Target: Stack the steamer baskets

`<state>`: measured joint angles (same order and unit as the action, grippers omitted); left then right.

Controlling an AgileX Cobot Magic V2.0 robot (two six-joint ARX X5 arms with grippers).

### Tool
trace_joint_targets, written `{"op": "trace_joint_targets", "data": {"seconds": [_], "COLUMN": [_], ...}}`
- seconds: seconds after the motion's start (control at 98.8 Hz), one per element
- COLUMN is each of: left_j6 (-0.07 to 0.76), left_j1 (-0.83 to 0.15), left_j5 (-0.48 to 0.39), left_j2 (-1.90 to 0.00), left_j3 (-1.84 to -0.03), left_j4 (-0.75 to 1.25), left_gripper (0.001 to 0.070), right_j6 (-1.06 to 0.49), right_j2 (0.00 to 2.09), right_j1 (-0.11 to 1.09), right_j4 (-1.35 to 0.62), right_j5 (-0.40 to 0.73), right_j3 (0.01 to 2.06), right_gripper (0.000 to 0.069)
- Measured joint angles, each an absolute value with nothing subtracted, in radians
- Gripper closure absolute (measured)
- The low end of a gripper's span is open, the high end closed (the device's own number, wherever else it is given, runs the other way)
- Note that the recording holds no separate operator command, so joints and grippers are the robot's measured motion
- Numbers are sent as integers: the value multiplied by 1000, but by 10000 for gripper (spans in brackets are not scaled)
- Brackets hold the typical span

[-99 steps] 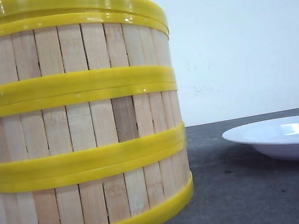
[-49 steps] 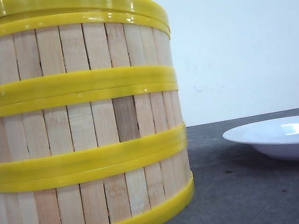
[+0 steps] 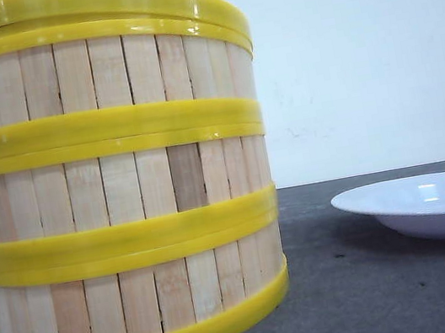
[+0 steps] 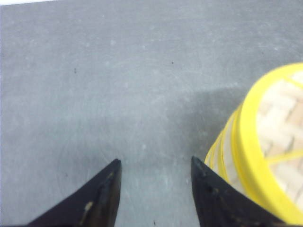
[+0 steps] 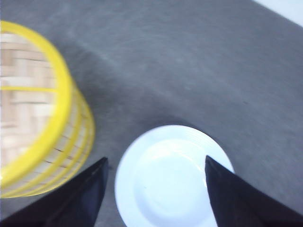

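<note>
3 steamer baskets [image 3: 118, 192] stacked in one column on grey bench [image 3: 381, 294], w/ white plate [image 3: 434, 204] to their right. Left claw [image 4: 155, 165] up over bare bench beside the stack, pointing down, fingers apart, nothing held. Right claw [image 5: 156, 168] above the plate, angled down, fingers wide apart, nothing held.

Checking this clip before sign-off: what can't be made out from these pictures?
- Front view: both arms are out of frame; the stack of steamer baskets fills the left side, hiding the table behind; the plate is cut by the right edge.
- Left wrist: the left gripper is open over bare table; stack cut by the edge.
- Right wrist: blurred; the right gripper is open; plate partly cut off.
</note>
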<state>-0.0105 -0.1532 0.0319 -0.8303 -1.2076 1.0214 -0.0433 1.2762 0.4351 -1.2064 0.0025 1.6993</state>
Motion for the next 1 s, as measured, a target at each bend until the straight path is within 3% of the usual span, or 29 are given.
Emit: {"op": "trace_joint_targets", "data": {"seconds": [0.466, 0.618, 0.861, 0.911, 1.002], "left_j6": [25, 31, 38, 38, 41], "left_j1": [-153, -153, -153, -153, -153], "left_j5": [31, 31, 31, 31, 31], "left_j2": [-731, -730, -730, -730, -730], "left_j3": [-970, -957, -957, -957, -957], "left_j4": [1024, 1024, 1015, 1015, 1015], "left_gripper": [436, 436, 451, 508, 645], "right_j6": [0, 19, 27, 30, 30], "right_j2": [841, 776, 770, 770, 770], "right_j1": [119, 91, 91, 91, 91], "right_j4": [-994, -985, -978, -979, -979], "right_j5": [-79, -107, -106, -106, -105], "right_j3": [918, 810, 805, 805, 805], "right_gripper": [294, 294, 297, 347, 560]}}
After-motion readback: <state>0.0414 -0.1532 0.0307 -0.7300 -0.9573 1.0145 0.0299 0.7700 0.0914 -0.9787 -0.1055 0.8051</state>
